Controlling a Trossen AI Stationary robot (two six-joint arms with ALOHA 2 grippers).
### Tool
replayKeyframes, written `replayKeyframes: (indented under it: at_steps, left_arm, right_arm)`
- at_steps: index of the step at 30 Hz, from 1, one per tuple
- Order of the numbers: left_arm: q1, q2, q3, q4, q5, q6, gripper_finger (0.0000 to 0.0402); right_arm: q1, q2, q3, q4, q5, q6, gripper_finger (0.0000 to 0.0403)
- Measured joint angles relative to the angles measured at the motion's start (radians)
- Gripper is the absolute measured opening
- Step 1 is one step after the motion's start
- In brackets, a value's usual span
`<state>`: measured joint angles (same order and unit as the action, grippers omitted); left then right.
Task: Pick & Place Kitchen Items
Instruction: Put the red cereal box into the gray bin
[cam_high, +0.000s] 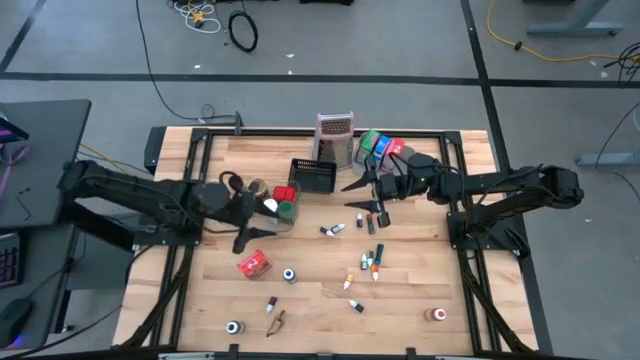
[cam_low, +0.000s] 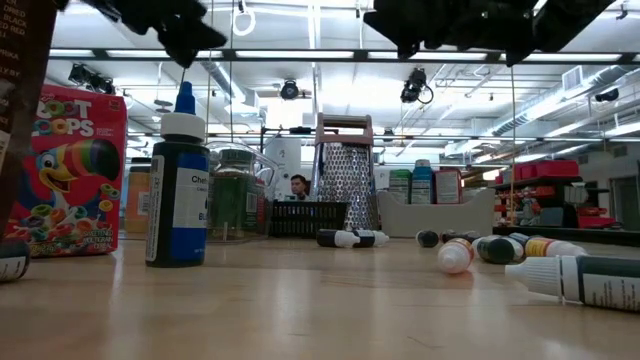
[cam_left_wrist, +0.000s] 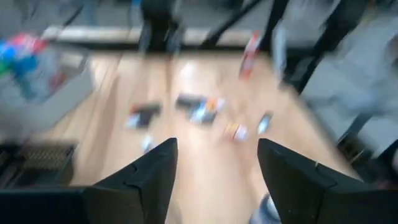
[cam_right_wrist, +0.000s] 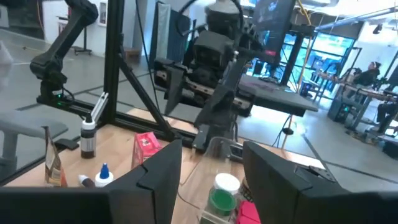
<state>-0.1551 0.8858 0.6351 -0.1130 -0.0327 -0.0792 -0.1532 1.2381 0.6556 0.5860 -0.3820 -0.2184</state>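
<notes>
Two robot arms are hovering over a wooden table (cam_high: 420, 290) scattered with small kitchen items.

The left gripper (cam_high: 246, 232) is hanging beside the clear tub (cam_high: 278, 212), which is holding red and green lidded jars (cam_high: 284, 201); its fingers (cam_left_wrist: 149, 177) are standing apart, holding nothing. The right gripper (cam_high: 372, 196) is hanging near the black mesh basket (cam_high: 312, 174), fingers (cam_right_wrist: 158, 171) apart and empty. Tiny capped bottles (cam_high: 368, 264) and a red packet (cam_high: 253, 264) are lying loose on the table.

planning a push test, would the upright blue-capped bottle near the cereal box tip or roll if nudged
The blue-capped bottle stands upright, tall on a narrow base, so a nudge near its cap would probably tip it. Its round body suggests it would then roll, like the bottles lying on their sides. It looks rigid, likely not floppy.
</notes>
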Motion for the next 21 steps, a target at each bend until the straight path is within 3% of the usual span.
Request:
replayKeyframes:
  at_steps: [4, 9, 15, 21]
  left_arm:
    - [-0.068, 0.045, 0.14, -0.319, -0.13, -0.052, 0.0214]
    - [-0.114, 0.095, 0.219, -0.575, -0.079, -0.28, 0.0208]
    - [-0.149, 0.15, 0.204, -0.671, -0.005, -0.516, 0.0208]
    - [-0.18, 0.204, 0.204, -0.674, 0.028, -0.564, 0.0208]
  right_arm:
    - [0.0, 0.0, 0.0, -0.002, 0.0, 0.0, 0.018]
    - [0.0, 0.0, 0.0, -0.011, 0.0, 0.0, 0.018]
    - [0.0, 0.0, 0.0, -0.019, 0.023, 0.0, 0.018]
    - [0.0, 0.0, 0.0, -0.028, 0.078, -0.001, 0.018]
